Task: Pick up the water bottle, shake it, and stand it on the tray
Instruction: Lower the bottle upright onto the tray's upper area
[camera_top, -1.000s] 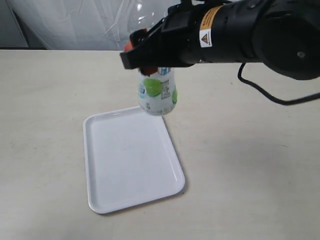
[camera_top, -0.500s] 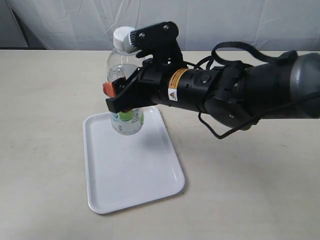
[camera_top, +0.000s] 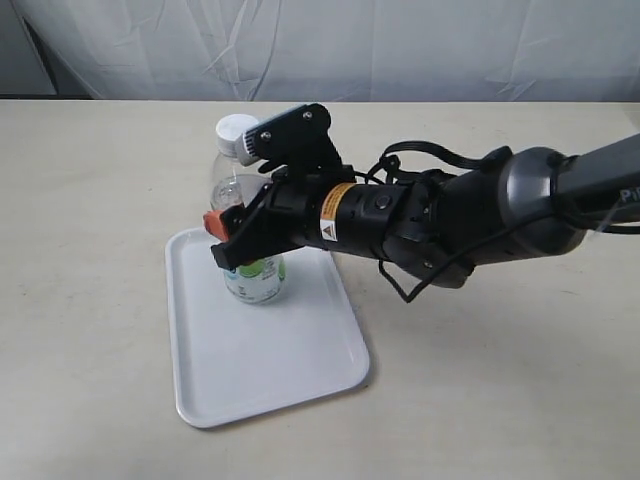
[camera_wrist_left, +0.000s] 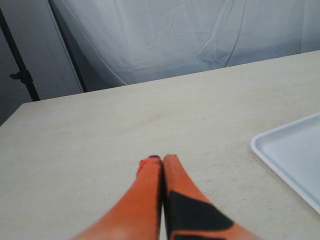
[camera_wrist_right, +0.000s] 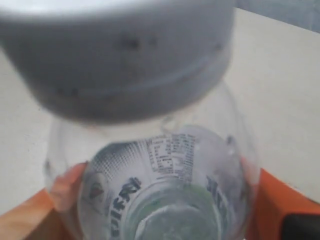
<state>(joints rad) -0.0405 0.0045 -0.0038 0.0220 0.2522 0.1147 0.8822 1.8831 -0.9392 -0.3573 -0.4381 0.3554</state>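
Note:
The water bottle stands upright on the far left part of the white tray, its white cap on top. My right gripper is shut on the bottle's clear body, just above the label. In the right wrist view I look down past the cap into the clear bottle, with an orange finger on each side. My left gripper hovers over bare table, orange fingers pressed together and nothing between them. A corner of the tray shows beside it.
The beige table spreads all around the tray. A white cloth backdrop hangs behind the table's far edge. The right arm's black body and a looping cable stretch across the right side above the table.
My right gripper has carried the bottle down and to the left, from above the tray's far edge onto the tray. The bottle now rests upright on it.

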